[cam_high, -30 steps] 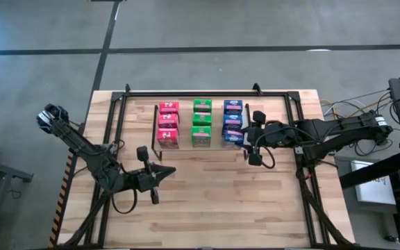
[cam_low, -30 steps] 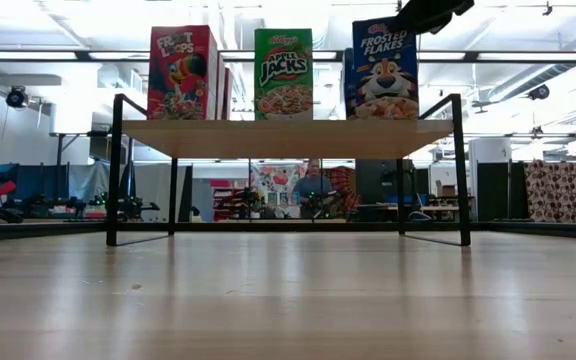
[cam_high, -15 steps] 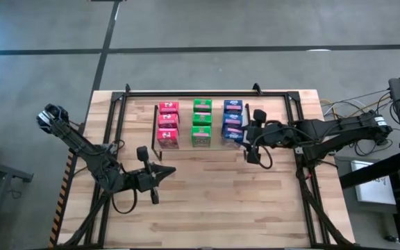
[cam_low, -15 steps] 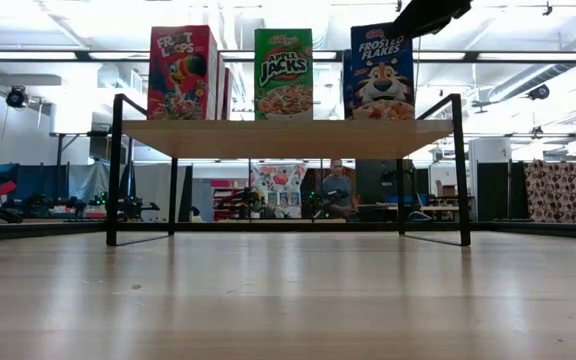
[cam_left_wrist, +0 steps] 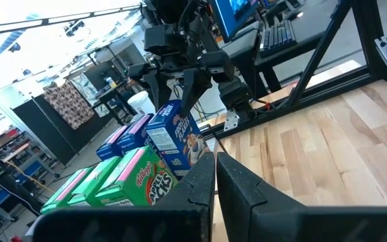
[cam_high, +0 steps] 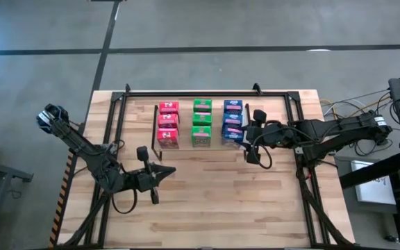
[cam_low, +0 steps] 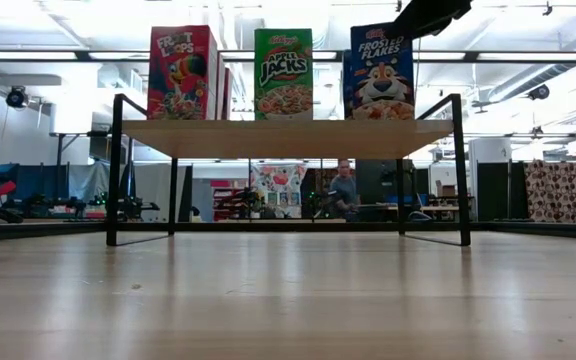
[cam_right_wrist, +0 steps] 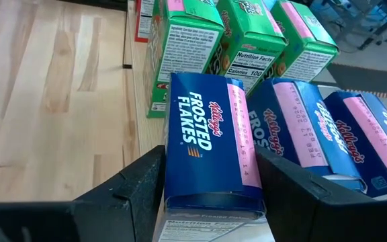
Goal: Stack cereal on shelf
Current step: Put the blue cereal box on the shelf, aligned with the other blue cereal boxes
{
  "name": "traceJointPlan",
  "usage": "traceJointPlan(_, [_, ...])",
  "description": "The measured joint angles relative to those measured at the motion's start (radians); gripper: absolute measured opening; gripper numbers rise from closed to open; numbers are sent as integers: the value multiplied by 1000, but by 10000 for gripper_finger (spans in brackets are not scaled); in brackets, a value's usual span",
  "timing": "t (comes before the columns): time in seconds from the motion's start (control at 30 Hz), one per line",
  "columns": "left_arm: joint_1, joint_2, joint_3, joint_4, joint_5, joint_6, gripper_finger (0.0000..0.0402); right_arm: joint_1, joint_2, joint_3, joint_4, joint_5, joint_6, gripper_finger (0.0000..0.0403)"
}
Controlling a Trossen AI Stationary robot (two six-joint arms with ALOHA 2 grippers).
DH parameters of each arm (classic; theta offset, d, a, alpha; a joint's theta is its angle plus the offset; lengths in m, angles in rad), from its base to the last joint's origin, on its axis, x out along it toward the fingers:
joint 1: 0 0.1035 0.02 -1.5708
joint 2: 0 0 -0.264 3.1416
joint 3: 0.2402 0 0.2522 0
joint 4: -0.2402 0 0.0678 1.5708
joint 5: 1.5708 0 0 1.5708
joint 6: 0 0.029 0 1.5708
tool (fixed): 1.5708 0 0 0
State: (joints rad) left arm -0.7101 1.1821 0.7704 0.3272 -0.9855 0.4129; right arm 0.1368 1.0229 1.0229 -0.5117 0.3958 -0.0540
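1. you have nine cereal boxes on the shelf (cam_high: 201,149), in three columns of three.
2. three red boxes (cam_high: 168,126) make the left column.
3. three green boxes (cam_high: 201,123) make the middle column.
4. three blue boxes (cam_high: 232,121) make the right column.
5. one shelf holds all of them.
6. two arms are over the table (cam_high: 207,208), so you have two grippers: the left gripper (cam_high: 169,171) and the right gripper (cam_high: 244,136).
7. one person (cam_low: 345,187) shows in the room beyond the table, seen in the low view.
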Motion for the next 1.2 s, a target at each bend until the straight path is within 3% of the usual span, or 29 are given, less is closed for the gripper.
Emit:
traceJointPlan(0.63, [0,0,0,0,0,-2,0,0,1,0,-9,1,28,203])
traceJointPlan(0.9, [0,0,0,0,0,-2,0,0,1,0,-8,-2,18,184])
traceJointPlan(1.2, [0,1,0,0,0,-2,0,0,2,-1,-10,20,35,229])
